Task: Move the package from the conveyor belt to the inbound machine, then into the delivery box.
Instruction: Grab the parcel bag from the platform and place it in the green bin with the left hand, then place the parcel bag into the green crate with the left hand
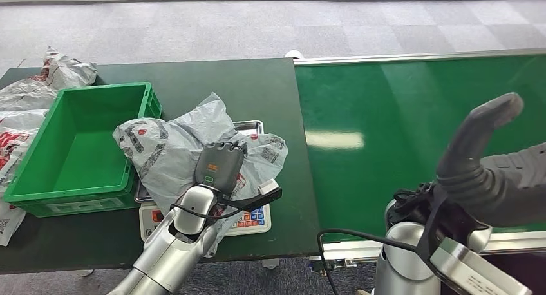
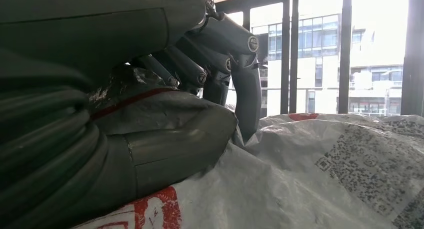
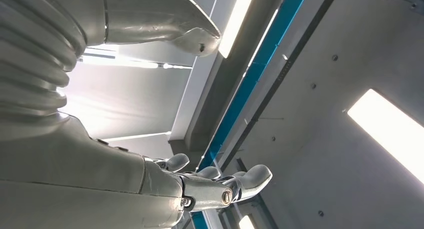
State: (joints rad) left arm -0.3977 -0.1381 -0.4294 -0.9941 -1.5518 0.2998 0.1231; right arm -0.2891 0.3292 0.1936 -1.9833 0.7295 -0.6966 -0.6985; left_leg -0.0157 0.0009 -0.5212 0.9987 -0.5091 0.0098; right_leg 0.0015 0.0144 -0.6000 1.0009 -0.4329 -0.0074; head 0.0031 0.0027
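Grey crinkled plastic of the package, bunched under the left hand, lying across the inbound machine, a small scale with a coloured keypad poking out just beside the wrist. Fingers curling down into the wrapping and thumb pressing from the other side, so gripping the package, going by the left wrist view. Middle step in hand, then: weighing done or nearly so, with the delivery box sitting open just to the left of the hand. Next move probably calling for a firm lift clear of the scale tray and a short carry over the box rim before letting go. Right hand raised over the conveyor belt, fingers spread on nothing. Counting: one package in the grip, one scale, one green box, one belt, and seemingly several more bags heaped past the box, number unclear.
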